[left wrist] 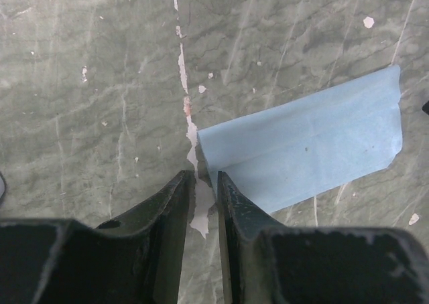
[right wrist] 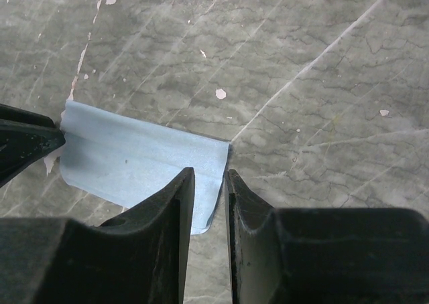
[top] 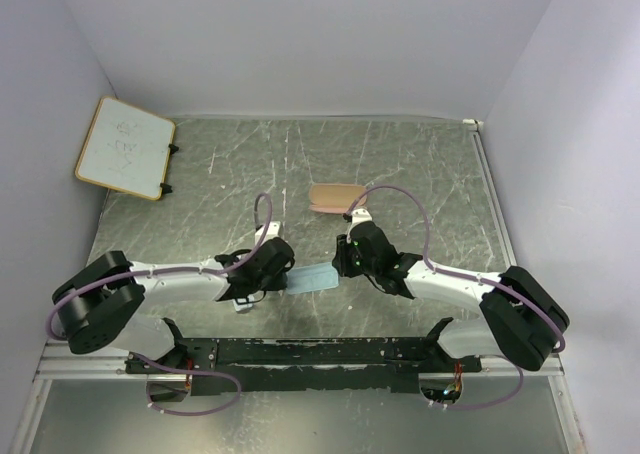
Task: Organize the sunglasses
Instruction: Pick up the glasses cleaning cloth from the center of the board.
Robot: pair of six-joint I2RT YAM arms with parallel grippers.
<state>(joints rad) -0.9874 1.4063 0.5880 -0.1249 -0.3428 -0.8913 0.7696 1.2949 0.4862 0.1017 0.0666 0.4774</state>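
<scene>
The sunglasses show in part beside my left gripper. A light blue-grey cloth (top: 312, 279) lies folded on the table between my two grippers. My left gripper (top: 287, 275) sits at the cloth's left end; in the left wrist view (left wrist: 206, 177) its jaws stand a narrow gap apart with bare table between them, and the cloth (left wrist: 308, 150) touches the right finger. My right gripper (top: 339, 268) sits at the cloth's right end; in the right wrist view (right wrist: 210, 173) its jaws stand slightly apart astride the edge of the cloth (right wrist: 134, 160).
A tan-pink oblong case (top: 333, 197) lies beyond the grippers at mid-table. A small whiteboard (top: 125, 146) leans at the far left. White walls close the table on three sides. The tabletop has chipped paint along a crack (left wrist: 184, 83).
</scene>
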